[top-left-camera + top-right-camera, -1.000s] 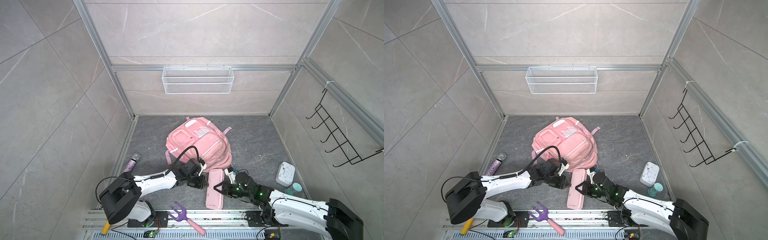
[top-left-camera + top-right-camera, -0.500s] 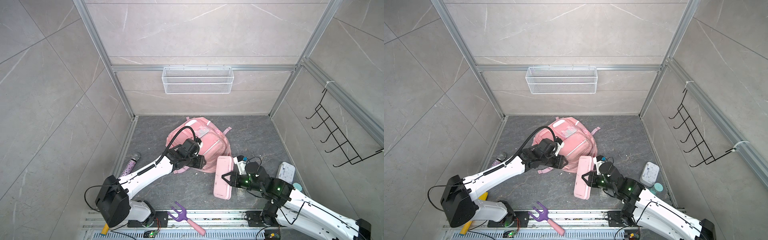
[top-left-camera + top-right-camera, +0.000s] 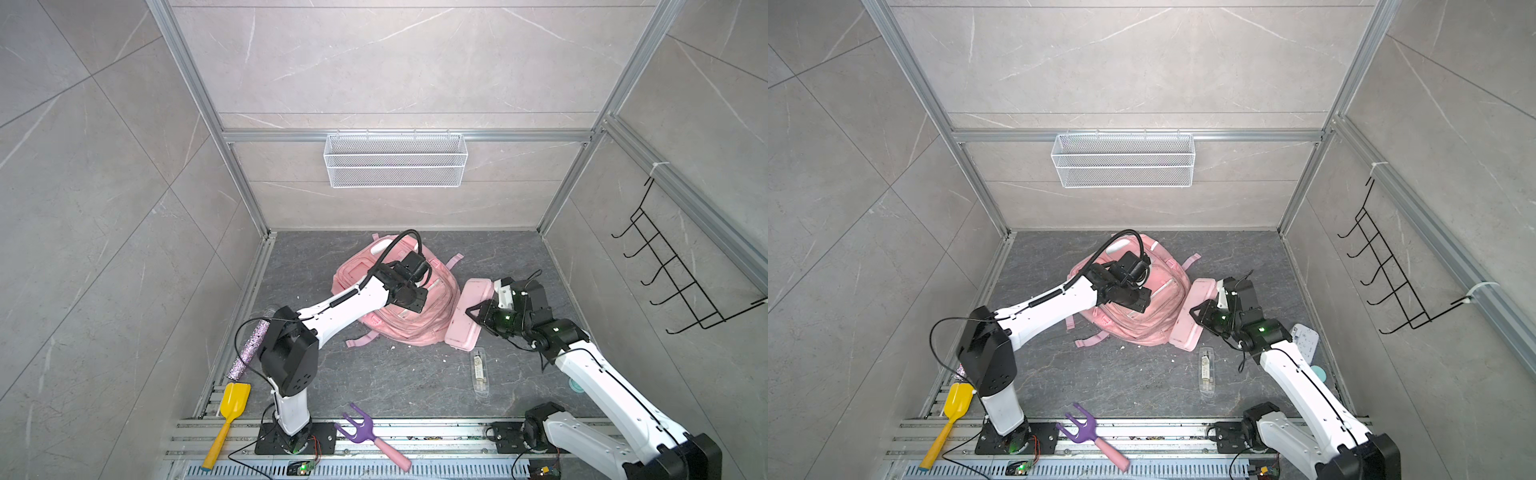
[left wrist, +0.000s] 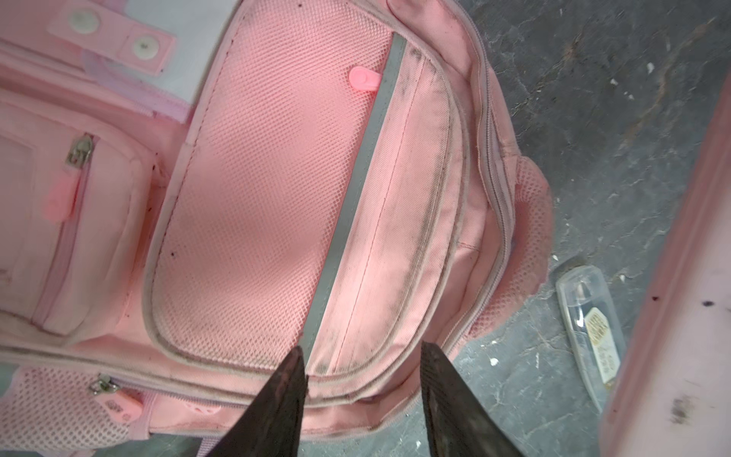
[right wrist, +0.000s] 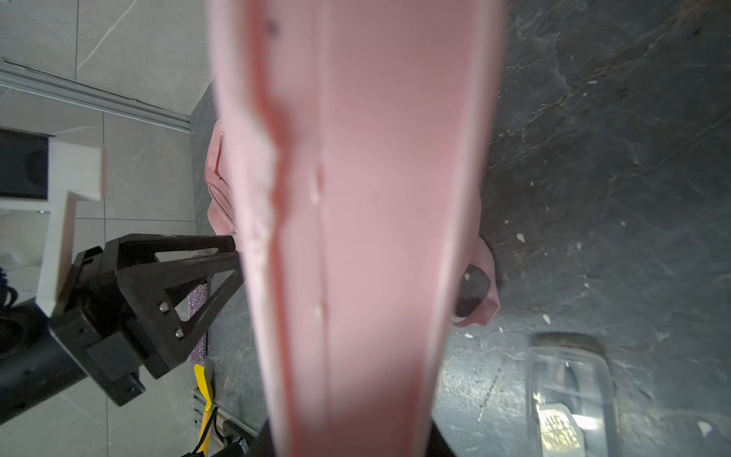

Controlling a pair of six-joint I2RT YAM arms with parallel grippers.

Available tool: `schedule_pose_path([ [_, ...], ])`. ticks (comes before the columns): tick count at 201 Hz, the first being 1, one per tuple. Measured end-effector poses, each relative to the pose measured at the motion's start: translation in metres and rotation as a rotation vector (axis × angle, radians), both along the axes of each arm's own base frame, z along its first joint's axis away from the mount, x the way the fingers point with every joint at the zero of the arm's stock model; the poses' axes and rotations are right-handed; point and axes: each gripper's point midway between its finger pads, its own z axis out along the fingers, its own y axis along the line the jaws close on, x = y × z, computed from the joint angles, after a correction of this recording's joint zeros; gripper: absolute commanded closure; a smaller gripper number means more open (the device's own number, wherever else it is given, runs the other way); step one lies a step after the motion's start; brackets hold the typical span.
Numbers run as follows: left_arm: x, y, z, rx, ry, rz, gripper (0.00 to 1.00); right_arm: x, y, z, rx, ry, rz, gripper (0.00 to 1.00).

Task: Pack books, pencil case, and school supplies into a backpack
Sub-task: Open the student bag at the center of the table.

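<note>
The pale pink backpack (image 3: pixel 432 324) (image 3: pixel 1158 328) lies front-up at the middle of the dark floor. My left gripper (image 3: pixel 417 301) (image 3: pixel 1139 302) (image 4: pixel 362 354) hovers open over its mesh front pocket (image 4: pixel 257 198), with nothing between the fingers. At the backpack's right side my right gripper (image 3: pixel 478 316) (image 3: pixel 1199 313) (image 5: pixel 352 447) is shut on the pink pencil case (image 3: pixel 463 320) (image 3: pixel 1185 322) (image 5: pixel 356 198) (image 4: pixel 672 296), which it holds tilted. The clear school supplies packet (image 3: pixel 480 370) (image 3: pixel 1207 370) (image 4: pixel 593 328) (image 5: pixel 569 395) lies on the floor in front of the case. The books are out of view.
A purple fork (image 3: pixel 361 432) and a yellow shovel (image 3: pixel 232 407) lie by the front rail. A glittery purple microphone (image 3: pixel 251 349) rests against the left wall. A white boxy device (image 3: pixel 1306 338) sits at the right wall. A wire basket (image 3: pixel 395 160) hangs on the back wall.
My left gripper rose from the backpack's front edge to above it and its jaws widened. The right arm carried the pencil case from in front of the backpack to its right side.
</note>
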Motion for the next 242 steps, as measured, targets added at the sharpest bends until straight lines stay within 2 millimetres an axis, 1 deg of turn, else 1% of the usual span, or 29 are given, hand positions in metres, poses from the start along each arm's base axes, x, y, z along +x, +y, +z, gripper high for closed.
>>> schedule_pose_path([
  [10, 0.002, -0.007, -0.004, 0.035, -0.007, -0.016, 0.45, 0.007, -0.004, -0.001, 0.023, 0.014, -0.004, 0.93],
  [25, 0.003, -0.018, -0.009, 0.084, -0.025, -0.041, 0.43, 0.016, -0.012, -0.001, 0.061, 0.024, -0.018, 0.93],
  [47, 0.001, -0.036, -0.017, 0.152, -0.054, -0.088, 0.43, 0.027, -0.027, 0.004, 0.118, 0.022, -0.049, 0.93],
  [73, -0.001, -0.050, -0.032, 0.237, -0.073, -0.127, 0.43, 0.034, -0.042, 0.008, 0.171, 0.019, -0.071, 0.93],
  [91, -0.002, -0.052, -0.046, 0.303, -0.083, -0.148, 0.43, 0.034, -0.046, 0.008, 0.189, 0.024, -0.068, 0.93],
  [107, -0.002, -0.047, -0.060, 0.366, -0.079, -0.159, 0.43, 0.032, -0.045, 0.008, 0.197, 0.024, -0.051, 0.93],
  [127, -0.001, -0.042, -0.072, 0.418, -0.077, -0.163, 0.45, 0.030, -0.042, 0.010, 0.205, 0.021, -0.025, 0.93],
  [137, 0.000, -0.041, -0.075, 0.432, -0.083, -0.163, 0.48, 0.029, -0.040, 0.011, 0.213, 0.020, -0.014, 0.93],
  [144, 0.000, -0.041, -0.075, 0.439, -0.088, -0.166, 0.54, 0.028, -0.039, 0.011, 0.218, 0.020, -0.008, 0.93],
  [148, 0.000, -0.041, -0.075, 0.440, -0.090, -0.165, 0.59, 0.028, -0.038, 0.012, 0.222, 0.019, -0.005, 0.93],
  [158, 0.001, -0.041, -0.074, 0.448, -0.101, -0.166, 0.78, 0.027, -0.037, 0.012, 0.231, 0.014, 0.003, 0.93],
  [172, 0.004, -0.038, -0.073, 0.465, -0.113, -0.164, 1.00, 0.024, -0.035, 0.009, 0.241, 0.014, 0.012, 0.93],
  [199, 0.006, -0.036, -0.071, 0.468, -0.119, -0.165, 1.00, 0.017, -0.033, -0.002, 0.251, 0.042, 0.017, 0.93],
  [214, 0.007, -0.036, -0.067, 0.466, -0.126, -0.166, 1.00, 0.015, -0.032, -0.004, 0.254, 0.048, 0.019, 0.93],
  [228, 0.009, -0.034, -0.057, 0.453, -0.136, -0.161, 1.00, 0.015, -0.031, -0.003, 0.254, 0.045, 0.024, 0.92],
  [242, 0.013, -0.031, -0.041, 0.420, -0.148, -0.147, 1.00, 0.015, -0.029, -0.003, 0.257, 0.045, 0.030, 0.92],
])
